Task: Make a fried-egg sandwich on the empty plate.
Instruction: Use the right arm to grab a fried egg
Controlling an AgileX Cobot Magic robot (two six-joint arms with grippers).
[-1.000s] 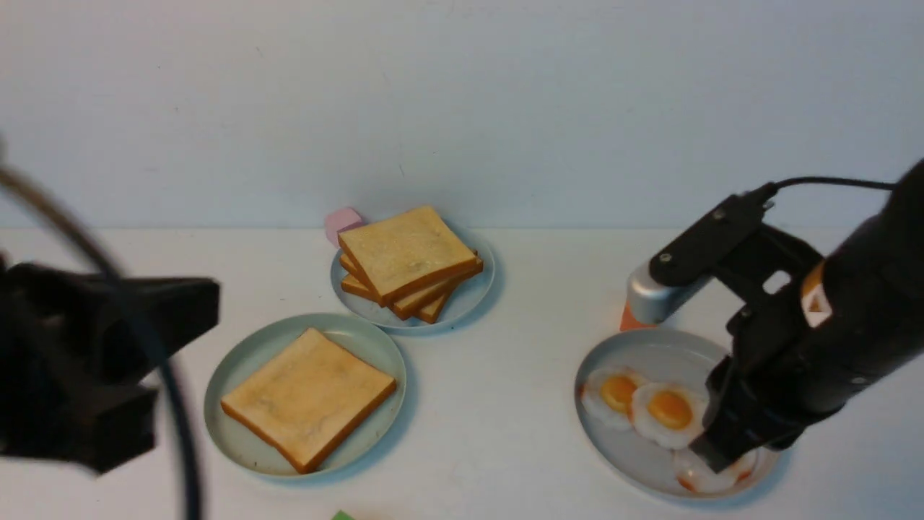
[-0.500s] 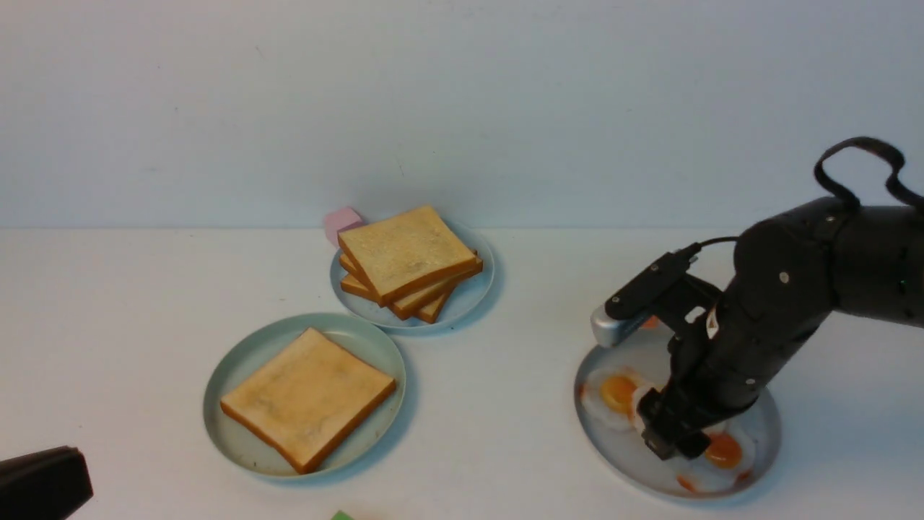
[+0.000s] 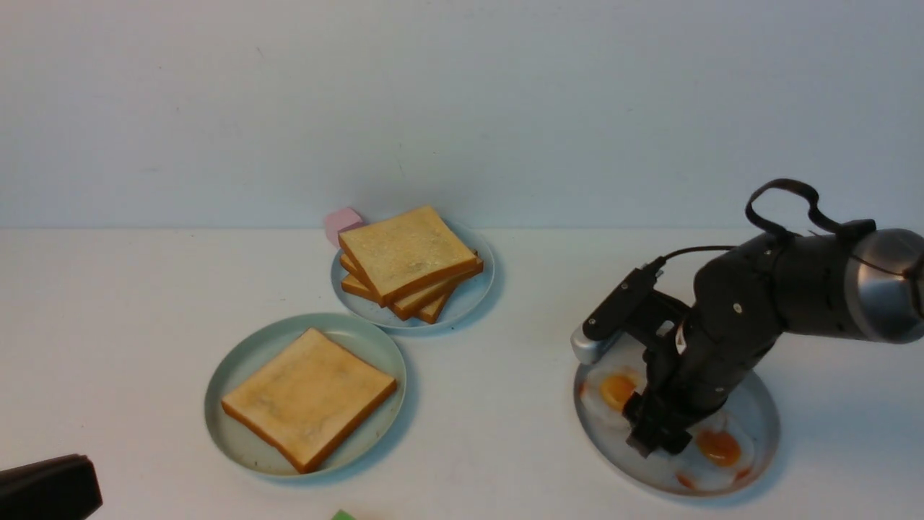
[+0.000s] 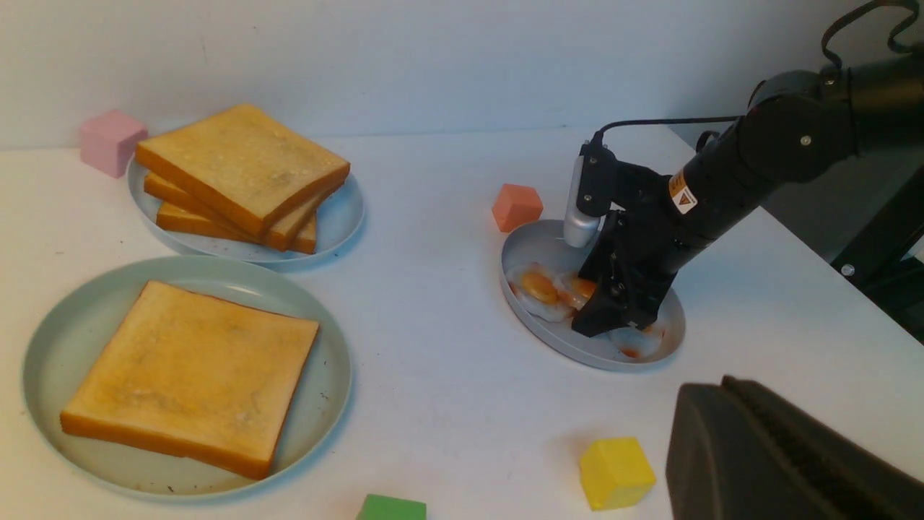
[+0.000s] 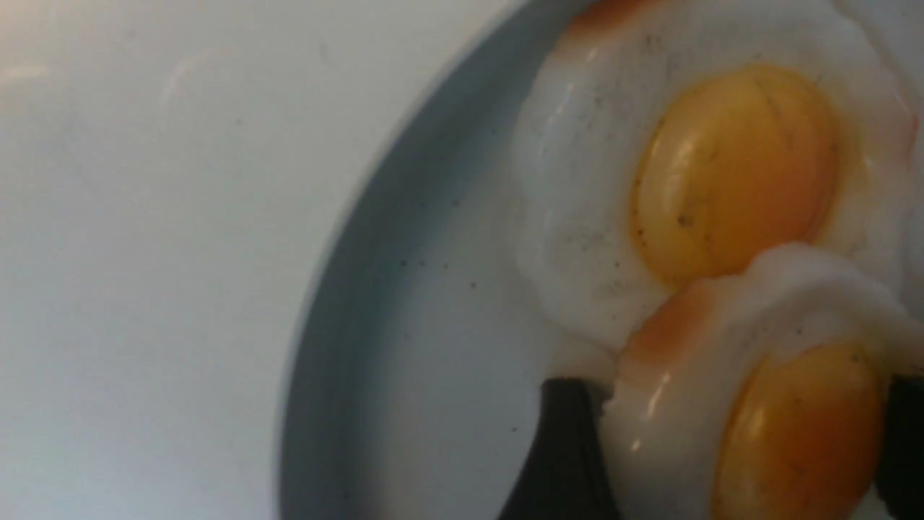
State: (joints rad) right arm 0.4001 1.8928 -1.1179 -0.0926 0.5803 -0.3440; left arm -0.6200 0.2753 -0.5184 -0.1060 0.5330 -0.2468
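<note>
One toast slice (image 3: 309, 396) lies on the mint plate (image 3: 238, 361), egg and top slice missing; well right of that plate, right gripper (image 3: 653, 440) fingers straddle a fried egg (image 5: 765, 404), unclenched; left gripper (image 3: 45, 487) grip cannot be told.

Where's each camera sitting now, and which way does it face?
Front: between the arms, facing forward; right arm and left gripper's corner show.
Left wrist: on the left arm, looking across at the mint plate and right gripper; own finger shows.
Right wrist: close above the egg plate; its fingers flank an egg.
Shared: all three show the egg plate.
</note>
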